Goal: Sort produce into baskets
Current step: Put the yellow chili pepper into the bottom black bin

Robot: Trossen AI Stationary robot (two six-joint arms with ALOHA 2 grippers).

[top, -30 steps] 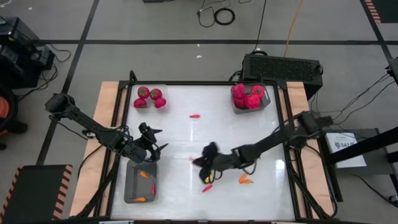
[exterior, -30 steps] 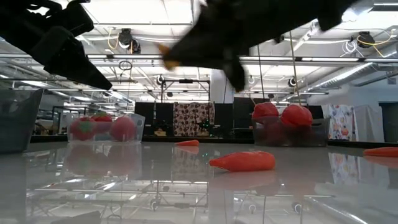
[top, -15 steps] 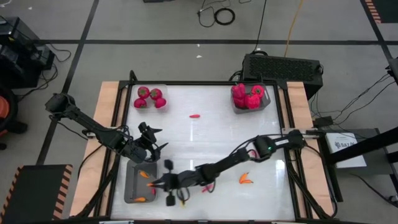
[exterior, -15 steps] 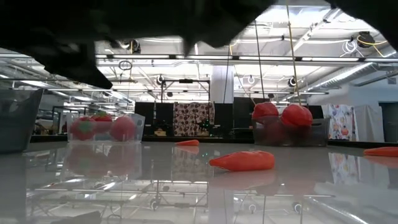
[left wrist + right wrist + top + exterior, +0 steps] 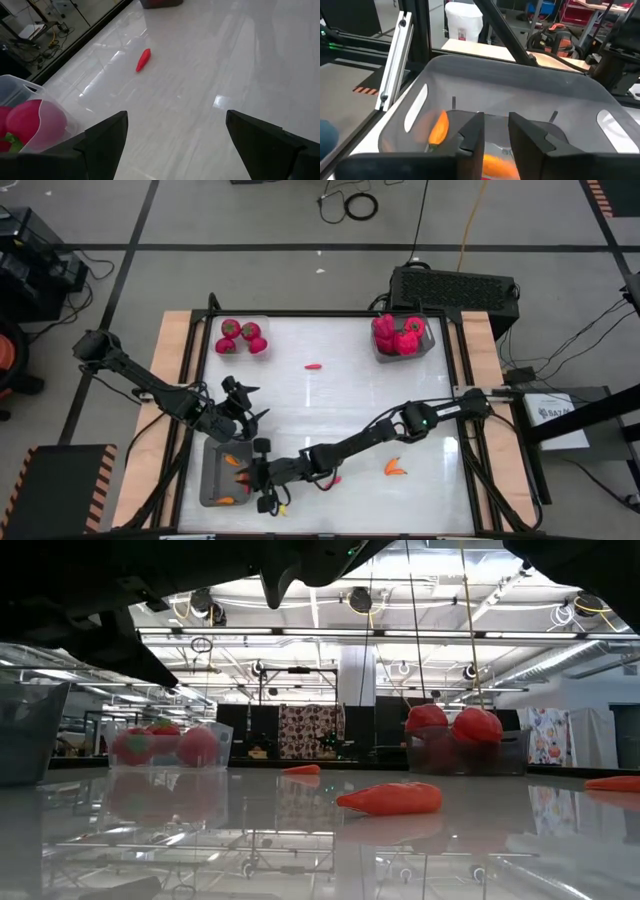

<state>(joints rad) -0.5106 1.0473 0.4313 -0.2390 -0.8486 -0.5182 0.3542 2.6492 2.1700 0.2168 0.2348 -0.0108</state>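
The right pincer [image 5: 262,477] reaches across the desk [image 5: 350,410] to the right rim of the grey basket [image 5: 212,463] at the near left; its fingers [image 5: 470,136] stand a narrow gap apart, and whether they hold anything I cannot tell. Orange chillies [image 5: 438,128] lie in that basket. The left pincer [image 5: 243,408] hovers just beyond the basket, fingers spread wide, holding nothing. A red chilli [image 5: 143,59] lies mid-desk toward the far side. Large letters can be seen on the white box at the right.
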